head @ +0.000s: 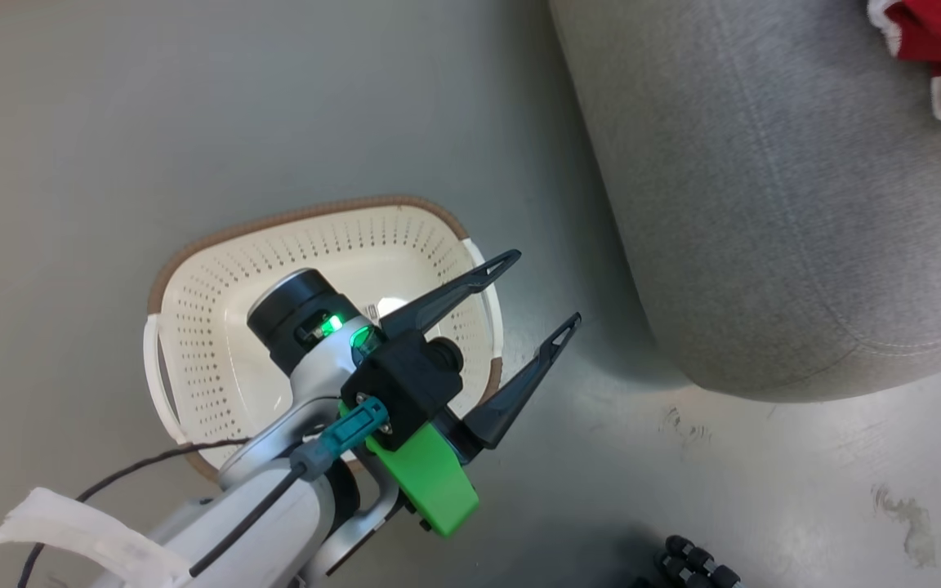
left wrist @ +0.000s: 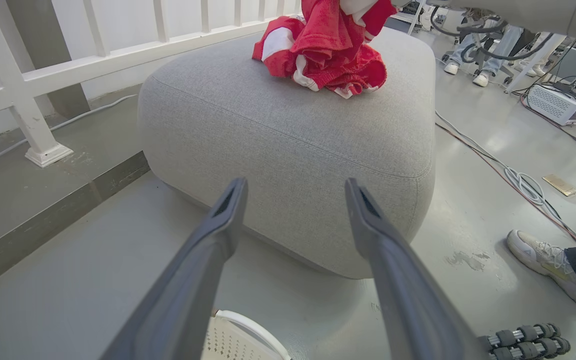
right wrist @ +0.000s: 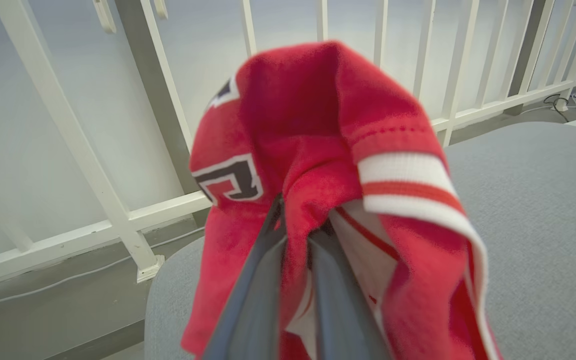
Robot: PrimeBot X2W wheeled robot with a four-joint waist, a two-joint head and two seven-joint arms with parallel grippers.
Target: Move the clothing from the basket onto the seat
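The left gripper [head: 543,287] hung with its fingers spread wide over the right side of the basket [head: 217,327] on the floor [head: 111,122], while the right gripper [right wrist: 298,225] pinched a fold of the red clothing [right wrist: 318,125], whose lower part lay heaped on the far right of the seat [head: 764,204].

red clothing on seat [left wrist: 268,125], railing [left wrist: 68,70] behind

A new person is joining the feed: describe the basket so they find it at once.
Find the big grey seat at the head view's upper right. On the floor left of its rounded corner, partly under the open left tool, sits the basket. Cream perforated walls, a brown rim and white side handles set it apart from the plain grey around it.
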